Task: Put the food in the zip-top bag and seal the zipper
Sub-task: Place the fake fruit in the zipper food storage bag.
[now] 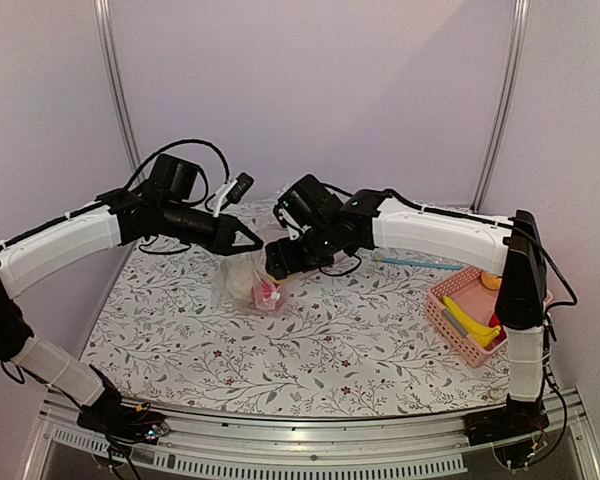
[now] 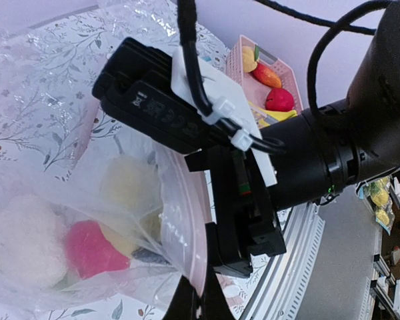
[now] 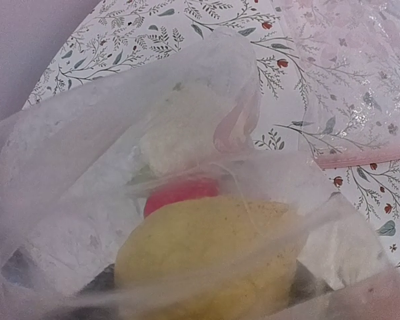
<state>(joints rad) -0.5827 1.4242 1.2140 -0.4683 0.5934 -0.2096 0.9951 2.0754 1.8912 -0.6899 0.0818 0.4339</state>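
The zip-top bag (image 1: 248, 285) hangs open over the middle of the table, crinkly and clear, with a pinkish zipper (image 2: 199, 227) along its mouth. My left gripper (image 2: 199, 297) is shut on that mouth edge and holds it up. Inside lie a white cauliflower (image 2: 23, 240) and a red fruit (image 2: 90, 247). My right gripper (image 1: 278, 268) is at the bag's mouth from the right. A yellow lemon (image 3: 207, 253) fills the gap between its dark fingers, veiled by bag film. More food, a banana (image 1: 470, 325) among it, lies in the pink basket (image 1: 442, 312).
The pink basket stands at the table's right edge beside the right arm's base. A clear bag with a teal strip (image 1: 418, 264) lies behind it. Both forearms meet over the table's middle. Pale lavender walls close in the back and sides.
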